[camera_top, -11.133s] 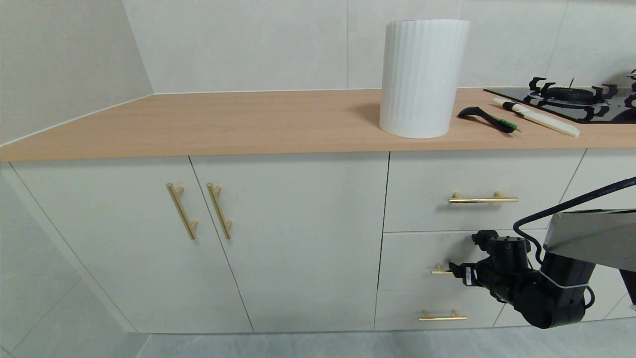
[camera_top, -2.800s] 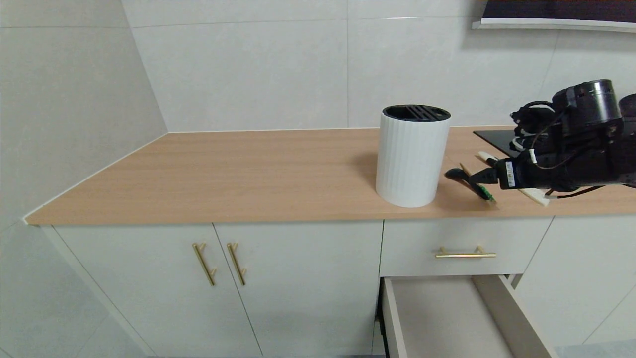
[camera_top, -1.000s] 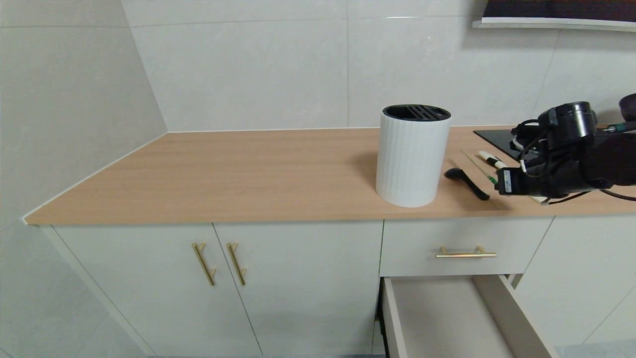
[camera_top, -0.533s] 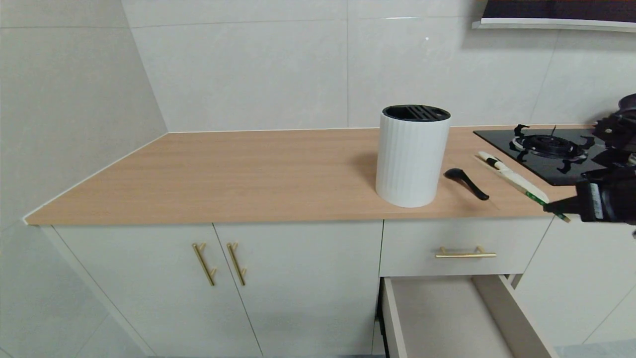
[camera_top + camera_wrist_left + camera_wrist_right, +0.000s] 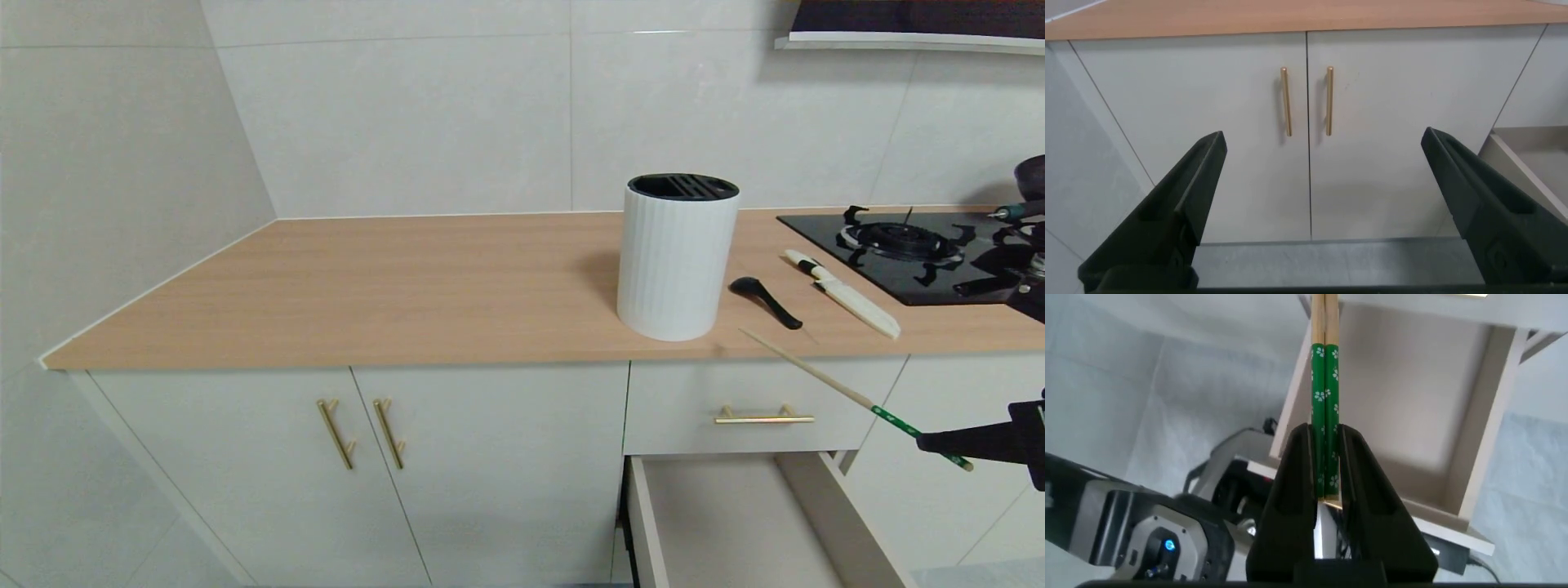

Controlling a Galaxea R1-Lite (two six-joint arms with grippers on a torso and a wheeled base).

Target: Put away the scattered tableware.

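Wood-grain tabletop (image 5: 408, 286) runs above the open drawer (image 5: 718, 514), the landmark here. A white ribbed holder (image 5: 676, 257) stands on the tabletop, above the drawer's left corner. The left gripper (image 5: 1323, 143) hangs well left of the drawer, facing the cupboard doors, its fingers spread wide and holding nothing. The right gripper (image 5: 955, 445) hovers above the drawer's right side, its fingers clenched on a pair of chopsticks (image 5: 849, 398). A pale knife (image 5: 845, 294) and a black spoon (image 5: 765, 300) lie on the tabletop above the drawer, not yet put away.

Hazard: the chopsticks are pinched close to one end, so the long free length acts as a lever. It may pivot in the grip, or strike the tabletop's front edge during lowering. The two sticks lie side by side and could splay, letting one slip out.

Orientation: the long axis slopes from the green patterned ends at the fingers upward and leftward. The bare tips point toward the tabletop edge above the drawer.
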